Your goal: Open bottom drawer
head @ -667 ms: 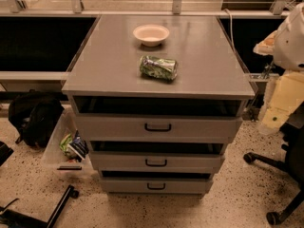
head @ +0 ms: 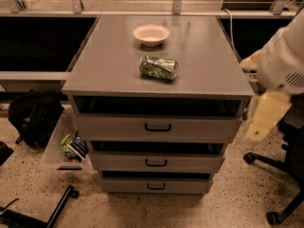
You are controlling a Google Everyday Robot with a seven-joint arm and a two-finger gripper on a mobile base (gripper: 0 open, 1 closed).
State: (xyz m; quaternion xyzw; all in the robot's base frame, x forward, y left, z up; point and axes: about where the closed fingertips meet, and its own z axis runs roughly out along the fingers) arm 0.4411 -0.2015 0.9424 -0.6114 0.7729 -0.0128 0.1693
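The grey cabinet has three flat drawer fronts with small black bar handles. The bottom drawer point(head: 128, 186) is the lowest front, just above the floor, and its handle point(head: 156, 186) sits at its middle. It stands about flush with the middle drawer point(head: 123, 162), below the top drawer point(head: 114, 126). My arm comes in from the right edge. My gripper point(head: 262, 119) is a pale yellowish shape hanging beside the cabinet's right front corner at top-drawer height, well above and to the right of the bottom drawer. It touches nothing.
A white bowl point(head: 151, 34) and a crumpled green packet point(head: 158, 67) lie on the cabinet top point(head: 104, 65). A black backpack point(head: 33, 118) and a clear bin point(head: 64, 148) sit on the floor to the left. An office chair base point(head: 278, 189) stands at the right.
My arm and gripper have moved left and slightly down, closer to the cabinet's right front corner. The drawers and the things on top have not moved.
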